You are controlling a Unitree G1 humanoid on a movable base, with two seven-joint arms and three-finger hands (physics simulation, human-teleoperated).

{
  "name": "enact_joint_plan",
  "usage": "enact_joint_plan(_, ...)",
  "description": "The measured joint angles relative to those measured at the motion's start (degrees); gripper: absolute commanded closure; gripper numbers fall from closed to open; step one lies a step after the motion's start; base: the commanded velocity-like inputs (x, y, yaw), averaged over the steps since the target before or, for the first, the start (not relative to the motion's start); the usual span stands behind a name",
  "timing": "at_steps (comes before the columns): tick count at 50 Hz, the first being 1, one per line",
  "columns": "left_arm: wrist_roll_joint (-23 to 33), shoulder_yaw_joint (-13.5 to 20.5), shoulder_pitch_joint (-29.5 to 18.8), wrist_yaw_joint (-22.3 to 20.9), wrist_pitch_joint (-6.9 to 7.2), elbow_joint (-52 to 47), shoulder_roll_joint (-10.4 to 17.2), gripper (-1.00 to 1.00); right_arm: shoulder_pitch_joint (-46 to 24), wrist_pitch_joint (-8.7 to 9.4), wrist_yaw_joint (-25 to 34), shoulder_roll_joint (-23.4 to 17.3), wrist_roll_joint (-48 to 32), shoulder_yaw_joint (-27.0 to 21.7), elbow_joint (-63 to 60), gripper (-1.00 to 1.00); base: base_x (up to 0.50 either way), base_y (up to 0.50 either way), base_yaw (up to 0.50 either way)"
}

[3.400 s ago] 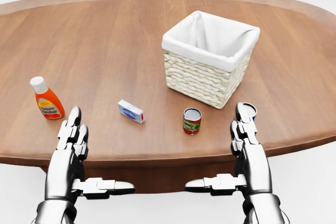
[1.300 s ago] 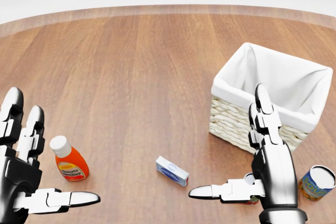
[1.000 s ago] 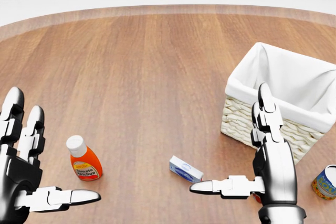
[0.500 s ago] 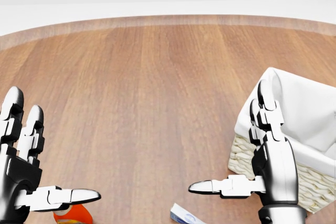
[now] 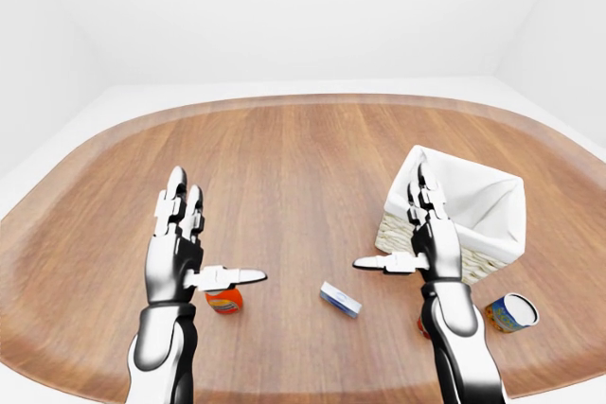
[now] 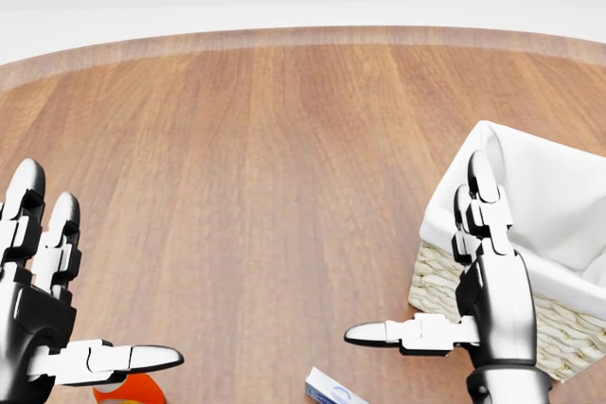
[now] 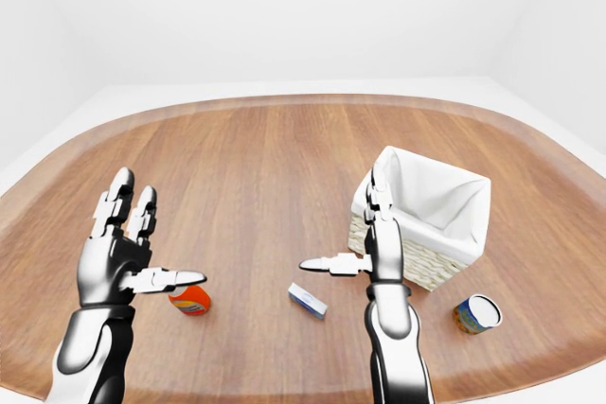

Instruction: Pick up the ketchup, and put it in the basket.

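Table: big oval wooden top, fills all three views; everything stands on it.
Basket: woven, white cloth liner, toward the right of both eye views. Nothing shows inside the part of the lining that is visible.
Left hand: raised above the table, upright and fingers spread, thumb sticking out sideways. Holds nothing.
Right hand: same pose, fingers straight up and apart, thumb out to the left. Empty. It overlaps the basket's near wall in the eye views; cannot tell whether it touches.
Ketchup: orange bottle on the table, just below the left thumb in both eye views, partly hidden by it. Only a sliver shows at the bottom edge of the head view. Whether it stands or lies is unclear. Well apart from the basket.
Can: open top, blue-yellow label, lower right, just beside the basket.
Small box: white and blue, lying flat between the two hands.
Progress: nothing done yet, by my reading. Bottle not grasped, not lifted, basket not reached.
Remaining: lower the left hand, close on the bottle, carry it across past the small box, release over the liner.
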Motion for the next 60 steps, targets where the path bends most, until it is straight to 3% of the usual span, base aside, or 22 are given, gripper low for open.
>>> enact_joint_plan(8,1.6,0.0,1.1,-0.1,-0.07,2.3,-0.2,-1.00,-0.8,0.00,0.1,-0.2,0.6,-1.1,1.8,-1.00,0.00,0.00,0.00)
enact_joint_plan(14,3.5,0.2,2.6,-0.2,-1.30,4.8,-0.3,-1.00,-1.3,0.00,0.3,-0.3,0.9,-1.9,3.0,-1.00,0.00,0.00,0.00)
enact_joint_plan(26,6.0,2.4,4.2,-0.7,-6.03,11.3,-0.3,-1.00,-1.4,0.00,0.3,-0.2,1.0,-2.1,3.3,-1.00,0.00,0.00,0.00)
enact_joint_plan(34,6.6,5.3,3.5,-0.8,-10.00,18.1,0.4,-1.00,-1.6,0.00,0.3,-0.2,0.7,-1.8,4.0,-1.00,0.00,0.00,0.00)
enact_joint_plan(43,7.1,7.4,1.9,-0.3,-10.00,25.8,1.4,-1.00,-1.8,0.00,0.2,-0.2,0.4,-1.3,4.6,-1.00,0.00,0.00,0.00)
enact_joint_plan(51,7.9,6.3,-6.7,4.4,-10.00,49.7,5.2,-1.00,-1.9,0.00,0.1,-0.1,0.1,-0.9,4.7,-1.00,0.00,0.00,0.00)
enact_joint_plan(60,7.4,4.5,-11.2,7.5,-10.00,63.3,7.7,-1.00,-1.9,0.00,0.1,-0.1,-0.1,-0.6,4.9,-1.00,0.00,0.00,0.00)
